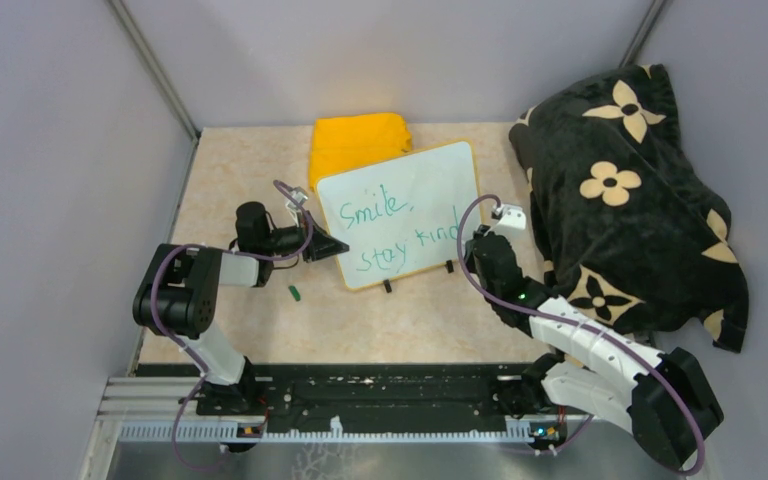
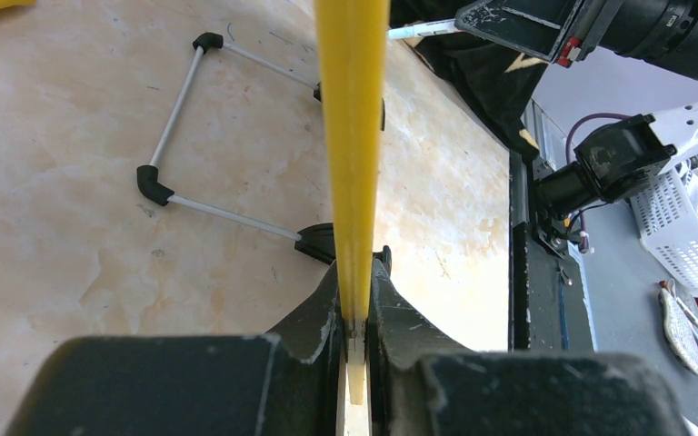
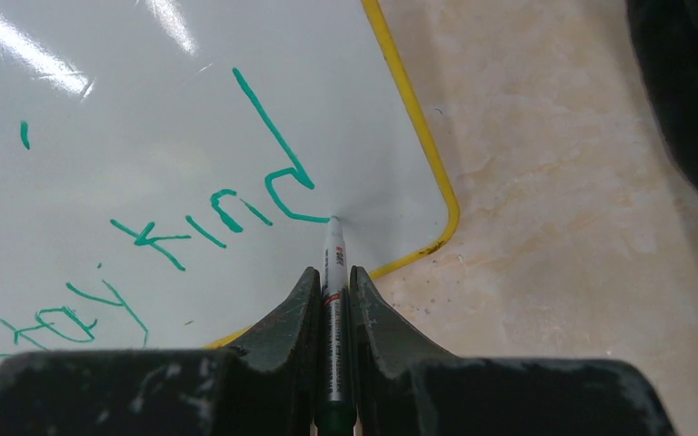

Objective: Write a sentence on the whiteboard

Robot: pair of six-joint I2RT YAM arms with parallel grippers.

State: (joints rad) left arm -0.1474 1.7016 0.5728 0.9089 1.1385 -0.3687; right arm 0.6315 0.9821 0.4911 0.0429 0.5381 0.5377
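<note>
Desk [image 1: 260, 170]: a marbled surface on which everything is carried, with the two arms bolted at its near edge.
Blanket [image 1: 620, 190]: a dark flowered blanket is heaped at the right side, just beside the board's right end.
Whiteboard [image 1: 430, 195]: it is set near the middle of the desk, towards the back, and is propped at a tilt so that its face is turned to the arms. Its long axis is laid left to right, with the right end swung a little farther back.
Sentence [image 1: 390, 225]: "Smile, stay kind" is written in green in two lines that run along the board's long axis. It is judged complete or nearly so.
Yellow cloth [image 1: 355, 140]: it is folded behind the board's upper left corner, well out of the writing.
Stand [image 2: 182, 118]: wire legs with black elbows are spread behind the board, by which the tilt is kept.
Left tool [image 1: 332, 247]: it is closed narrowly on the board's yellow rim at the lower left edge, presumably so the board is steadied against the pen's push.
Right tool [image 3: 332, 286]: it is clamped narrowly round the marker [image 3: 334, 263].
Marker: its long axis is lined up with the tool. Its tip is pointed away from the wrist and pressed on the board at the tail of the "d", near the lower right corner.
Green cap [image 1: 295, 293]: a small green piece, probably the marker's cap, is left on the desk near the left arm.
</note>
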